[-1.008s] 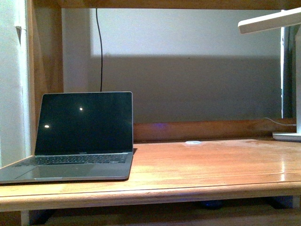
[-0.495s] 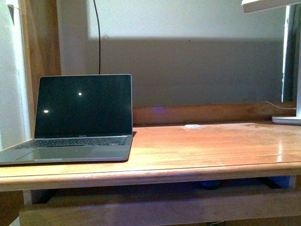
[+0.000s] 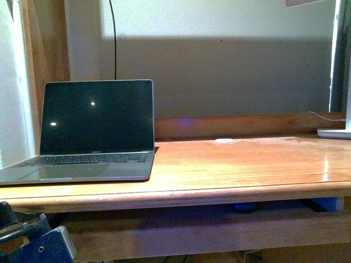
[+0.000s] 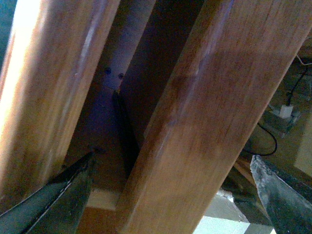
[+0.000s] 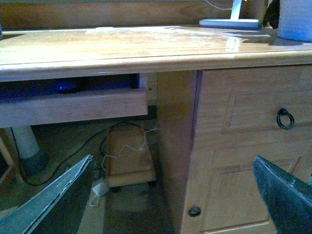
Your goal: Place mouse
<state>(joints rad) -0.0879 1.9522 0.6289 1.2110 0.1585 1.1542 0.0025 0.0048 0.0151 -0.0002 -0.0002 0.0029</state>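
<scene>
1. The wooden desk [image 3: 247, 164] is filling the front view from edge to edge, its top shining under the light.
2. On the left end of the desk the laptop [image 3: 96, 131] is standing open, its screen dark and facing the robot.
3. In the right wrist view a cupboard door [image 5: 243, 146] is showing under the desk top, with a dark ring pull [image 5: 285, 118] hanging on the panel above it.
4. Beside that, the pull-out tray [image 5: 73, 109] is sitting just below the desk top, pushed in.
5. The left arm [image 3: 38, 244] is poking into the bottom left corner of the front view, below the desk edge.
6. The left gripper [image 4: 171, 161] is pointing up at the underside of the woodwork, jaws spread wide, nothing between them.
7. The right gripper [image 5: 173, 161] is hanging low in front of the desk, jaws also spread wide and gripping nothing.
8. The lamp base [image 3: 333, 133] is resting at the far right of the desk top.
9. The mouse [image 5: 68, 87] is lying in the shadowed gap between desk top and tray, a dark rounded lump with a blue glint, well apart from both grippers; from the front it is peeking out under the desk edge [image 3: 245, 207], right of centre.
10. A small white disc [image 3: 224, 141] is lying near the back of the desk top.
</scene>
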